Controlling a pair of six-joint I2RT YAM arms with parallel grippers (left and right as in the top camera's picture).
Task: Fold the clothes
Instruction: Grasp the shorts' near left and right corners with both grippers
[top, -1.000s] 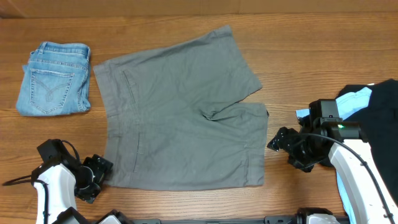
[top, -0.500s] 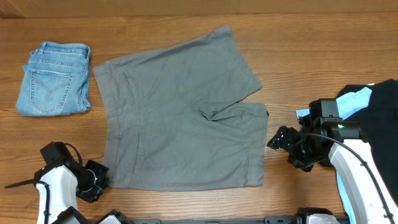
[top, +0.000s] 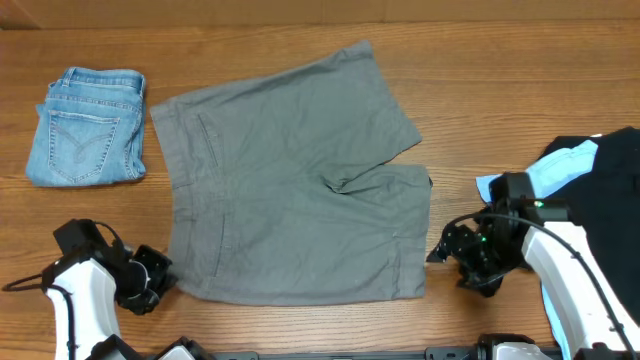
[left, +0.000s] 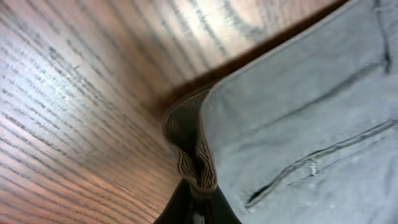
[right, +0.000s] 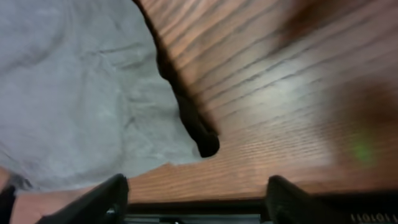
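Observation:
The grey shorts (top: 290, 180) lie flat mid-table, waistband to the left and legs to the right. My left gripper (top: 162, 276) sits at their near-left waistband corner. In the left wrist view it (left: 196, 208) is shut on that corner, with the ribbed hem edge (left: 189, 155) bunched up just past the fingertips. My right gripper (top: 447, 246) hovers just off the near-right leg hem. In the right wrist view it (right: 198, 202) is open, with bare wood between its fingers (right: 102, 198) and the grey hem corner (right: 112, 118) ahead to the left.
Folded light-blue jeans (top: 88, 125) rest at the far left. A heap of black and sky-blue garments (top: 600, 165) lies at the right edge, behind my right arm. The table's near edge runs close under both grippers.
My left gripper has shut on the shorts' waistband corner. My right gripper has shifted a little toward the near edge, beside the leg hem.

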